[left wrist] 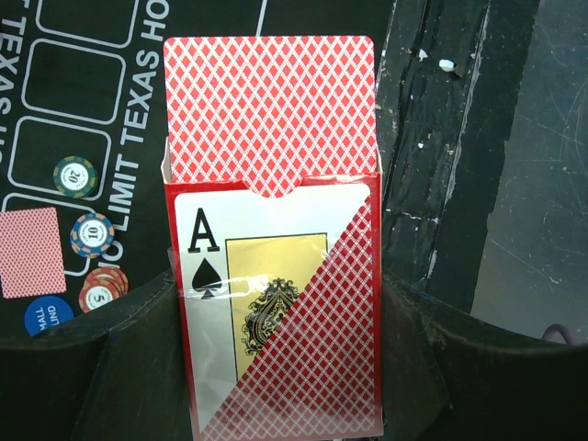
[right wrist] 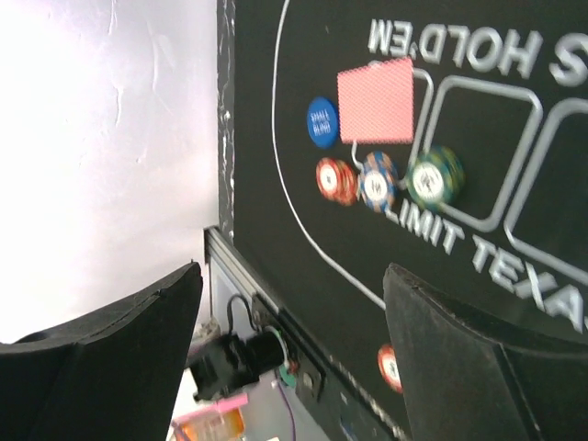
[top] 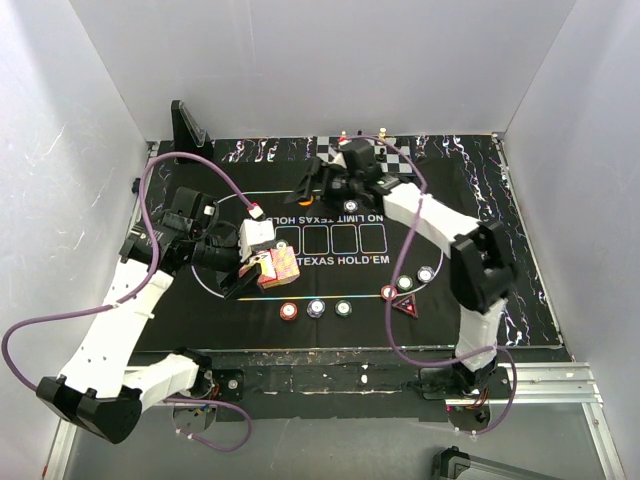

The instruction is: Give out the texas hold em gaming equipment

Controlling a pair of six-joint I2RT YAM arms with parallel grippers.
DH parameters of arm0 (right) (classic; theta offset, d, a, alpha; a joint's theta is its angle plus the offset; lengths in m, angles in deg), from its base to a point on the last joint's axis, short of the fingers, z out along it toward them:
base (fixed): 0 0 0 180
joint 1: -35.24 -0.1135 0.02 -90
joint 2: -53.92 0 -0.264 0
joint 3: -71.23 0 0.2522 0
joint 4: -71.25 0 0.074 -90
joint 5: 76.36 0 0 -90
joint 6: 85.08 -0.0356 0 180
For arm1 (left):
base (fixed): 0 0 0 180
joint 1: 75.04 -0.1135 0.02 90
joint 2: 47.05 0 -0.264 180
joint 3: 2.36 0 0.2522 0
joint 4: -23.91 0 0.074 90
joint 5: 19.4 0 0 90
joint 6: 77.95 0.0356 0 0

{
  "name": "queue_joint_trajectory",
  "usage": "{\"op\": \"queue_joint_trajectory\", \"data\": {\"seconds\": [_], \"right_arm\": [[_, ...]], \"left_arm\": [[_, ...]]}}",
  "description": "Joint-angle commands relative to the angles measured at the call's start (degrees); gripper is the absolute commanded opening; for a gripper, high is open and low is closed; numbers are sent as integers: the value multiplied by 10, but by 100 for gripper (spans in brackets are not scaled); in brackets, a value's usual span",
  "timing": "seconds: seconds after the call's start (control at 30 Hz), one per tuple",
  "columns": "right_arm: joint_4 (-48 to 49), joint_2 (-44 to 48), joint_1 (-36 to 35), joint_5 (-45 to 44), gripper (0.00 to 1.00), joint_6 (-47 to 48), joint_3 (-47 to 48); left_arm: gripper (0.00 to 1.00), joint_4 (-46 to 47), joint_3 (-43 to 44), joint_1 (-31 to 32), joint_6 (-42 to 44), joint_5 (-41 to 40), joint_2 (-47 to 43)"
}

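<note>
Left gripper [left wrist: 280,363]: clamped on card box [left wrist: 276,285], cards [left wrist: 268,110] sticking out.
Right gripper [right wrist: 292,340]: wide, empty, above mat [right wrist: 262,73] near chips [right wrist: 378,180].

You worked in a robot lab cell: white panels [top: 90,90] boxed in the table [top: 520,250], one standing just beyond your right fingers [right wrist: 101,358], with an aluminium rail [top: 545,378] and purple cables [top: 147,185] behind them.

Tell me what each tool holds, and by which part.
Left tool: the card box, clamped by its two long side edges near its closed end. Right tool: open, nothing held.
</note>
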Motion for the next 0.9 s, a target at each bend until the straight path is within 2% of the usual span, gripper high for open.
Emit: {"op": "queue_joint_trajectory", "data": {"seconds": [0.0, 0.13, 0.33, 0.6, 0.87], "right_arm": [[83, 169, 26, 44, 87, -7, -130], [46, 270, 27, 58, 88, 30, -197], [100, 384, 13, 77, 89, 3, -294], [48, 357, -67, 48, 91, 23, -264], [60, 336, -80, 43, 91, 26, -271]], "left_arm": [[1, 19, -14, -4, 17, 4, -9], [1, 35, -22, -4, 20, 7, 1], [2, 67, -25, -4, 16, 12, 20], [2, 90, -3, -4, 6, 9, 49], [2, 90, 14, -4, -1, 11, 56]]}}
